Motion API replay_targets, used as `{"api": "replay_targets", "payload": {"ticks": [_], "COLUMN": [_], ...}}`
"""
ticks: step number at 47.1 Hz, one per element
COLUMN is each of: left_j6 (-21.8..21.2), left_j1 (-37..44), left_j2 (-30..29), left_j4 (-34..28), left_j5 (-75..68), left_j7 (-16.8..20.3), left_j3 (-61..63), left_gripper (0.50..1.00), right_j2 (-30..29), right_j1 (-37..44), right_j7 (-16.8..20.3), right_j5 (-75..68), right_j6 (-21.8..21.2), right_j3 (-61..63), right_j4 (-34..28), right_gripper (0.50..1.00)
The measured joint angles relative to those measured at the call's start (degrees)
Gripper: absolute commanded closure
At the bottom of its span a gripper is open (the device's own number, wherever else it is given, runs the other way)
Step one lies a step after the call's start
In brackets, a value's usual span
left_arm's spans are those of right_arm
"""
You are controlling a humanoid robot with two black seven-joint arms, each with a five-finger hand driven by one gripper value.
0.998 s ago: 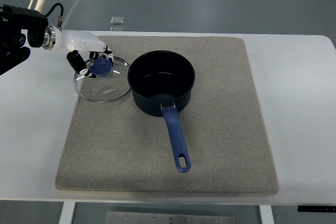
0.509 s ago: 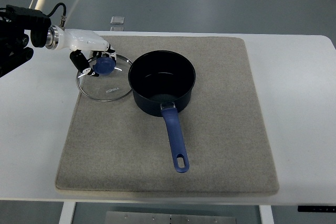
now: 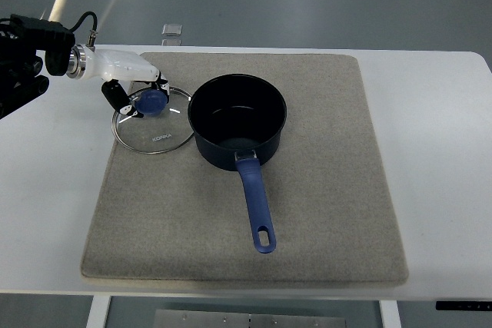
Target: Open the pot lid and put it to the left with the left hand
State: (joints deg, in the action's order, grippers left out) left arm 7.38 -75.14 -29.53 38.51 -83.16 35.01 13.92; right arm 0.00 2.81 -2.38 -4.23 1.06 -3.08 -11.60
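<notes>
A dark blue pot (image 3: pixel 237 120) stands open on a grey mat (image 3: pixel 323 190) that covers most of a white table (image 3: pixel 438 151). The pot sits toward the far part of the mat, and its blue handle (image 3: pixel 257 203) runs from the near rim toward the near edge of the mat, ending in a small loop.

Just left of the pot lies the glass lid (image 3: pixel 154 120), flat on the mat, with its metal rim touching or almost touching the pot's wall. The lid's left edge reaches about to the left border of the mat. A blue knob (image 3: pixel 152 102) stands on the lid, on its far side.

The left hand (image 3: pixel 132 91) comes in from the left of the pot, white-shelled, at the end of a black arm. Its dark fingers (image 3: pixel 115 97) curl down around the knob, one on the knob's left side and others on its far side, and the hand is opening around the knob while the lid rests on the mat.

Beyond the mat, on the far side of the pot, a small clear object (image 3: pixel 172 31) sits at the table's far edge; what it is cannot be told.
</notes>
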Motion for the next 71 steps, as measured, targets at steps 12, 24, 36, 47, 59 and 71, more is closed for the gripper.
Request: {"api": "replay_targets", "payload": {"ticks": [12, 24, 36, 47, 59, 71], "left_j6": [0.0, 0.0, -0.1, 0.6, 2.1, 6.5], "left_j1": [-0.1, -1.4, -1.4, 1.1, 5.6, 13.5], "left_j2": [0.0, -0.3, -0.3, 0.0, 0.0, 3.1], "left_j4": [0.0, 0.3, -2.3, -6.7, -7.0, -8.4], "left_j5": [2.8, 7.2, 25.9, 49.9, 72.5, 79.1], "left_j7": [0.0, 0.0, 0.0, 0.0, 0.0, 0.0], "left_j3": [-0.4, -1.5, -14.5, -24.9, -27.4, -41.8], "left_gripper": [0.510, 0.512, 0.510, 0.510, 0.510, 0.510], "right_j2": [0.0, 0.0, 0.0, 0.0, 0.0, 0.0], "right_j1": [0.0, 0.0, 0.0, 0.0, 0.0, 0.0], "right_j7": [0.0, 0.0, 0.0, 0.0, 0.0, 0.0], "right_j5": [0.0, 0.0, 0.0, 0.0, 0.0, 0.0], "right_j6": [0.0, 0.0, 0.0, 0.0, 0.0, 0.0], "right_j3": [0.0, 0.0, 0.0, 0.0, 0.0, 0.0], "right_j4": [0.0, 0.0, 0.0, 0.0, 0.0, 0.0], "right_gripper": [0.585, 0.585, 0.585, 0.585, 0.585, 0.585]}}
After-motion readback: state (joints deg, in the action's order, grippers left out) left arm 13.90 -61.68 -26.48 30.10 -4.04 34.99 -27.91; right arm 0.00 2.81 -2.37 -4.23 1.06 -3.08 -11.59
